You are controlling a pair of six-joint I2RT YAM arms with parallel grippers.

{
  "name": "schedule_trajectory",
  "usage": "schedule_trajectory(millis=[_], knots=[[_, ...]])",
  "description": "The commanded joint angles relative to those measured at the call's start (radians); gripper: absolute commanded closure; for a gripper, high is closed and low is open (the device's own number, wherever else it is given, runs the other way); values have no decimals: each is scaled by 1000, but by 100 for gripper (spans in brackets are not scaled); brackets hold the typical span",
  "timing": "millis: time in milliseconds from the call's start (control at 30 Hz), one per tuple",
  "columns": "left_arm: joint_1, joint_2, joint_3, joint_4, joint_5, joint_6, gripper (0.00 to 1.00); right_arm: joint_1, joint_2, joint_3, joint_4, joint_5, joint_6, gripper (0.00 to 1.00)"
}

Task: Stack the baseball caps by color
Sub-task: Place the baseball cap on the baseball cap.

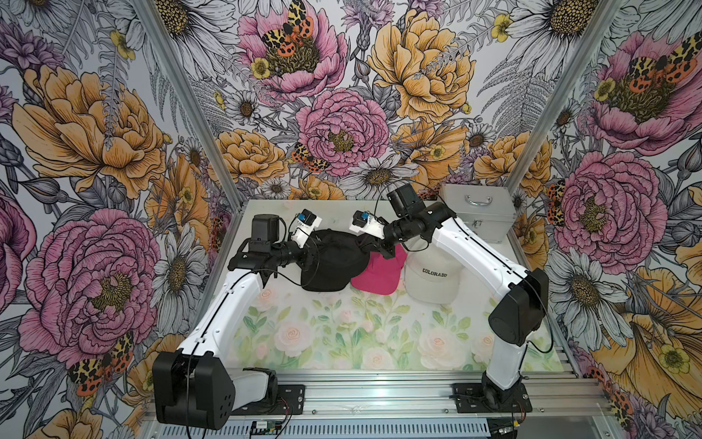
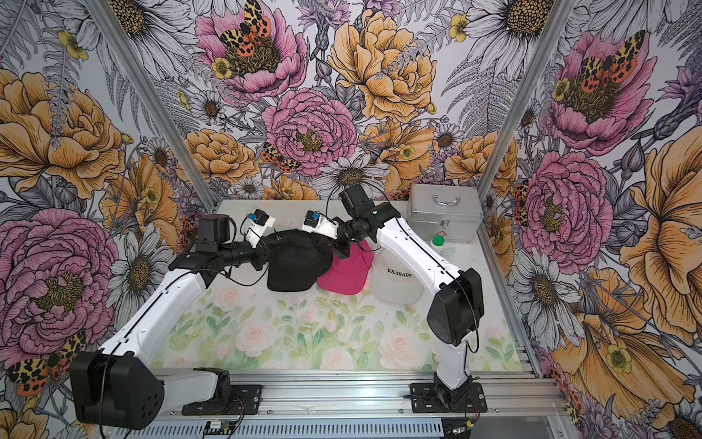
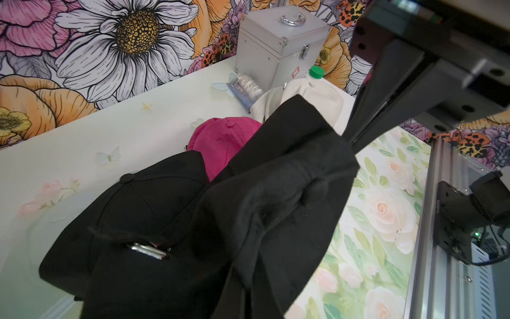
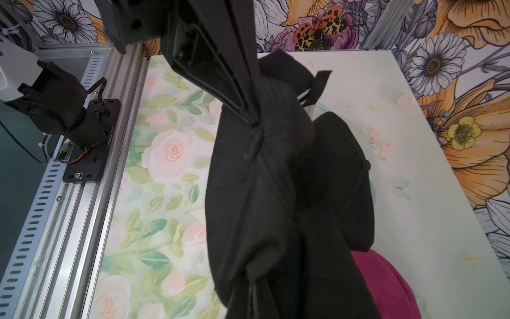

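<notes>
Limp black fabric baseball cap (image 3: pixel 276 193) pinched tight between left end effector (image 3: pixel 348 138) and right end effector (image 4: pixel 252 120), just above second black cap (image 3: pixel 143 204) on desk (image 3: pixel 82 143).

Two caps are black: the raised black cap (image 3: pixel 289 193) and the flat black cap (image 3: pixel 154 198). One pink cap (image 3: pixel 223 140) and one cream-white cap (image 1: pixel 433 277) lettered COLORADO show; whether more of either colour lie under them cannot be told. The desk also carries one silver case (image 1: pixel 476 213), one green-lidded bottle (image 2: pixel 438 241) and one labelled tube (image 3: pixel 245 85).
</notes>
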Motion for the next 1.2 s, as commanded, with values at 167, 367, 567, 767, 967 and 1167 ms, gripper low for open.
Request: schedule_trajectory(millis=[167,367,567,767,967,1167], knots=[[102,-66,-19,72,-67,-163,100,45,61,63,-2,-10,236,100],[130,45,90,65,-17,-301,98,44,196,197,-3,48,389,100],[132,86,98,47,107,-260,87,41,191,199,-4,-6,402,100],[138,144,118,29,39,-204,84,23,242,208,-2,15,440,100],[141,297,200,24,-19,-222,100,15,366,365,-2,125,522,100],[140,403,235,24,-27,-233,100,-11,470,478,-5,173,589,100]])
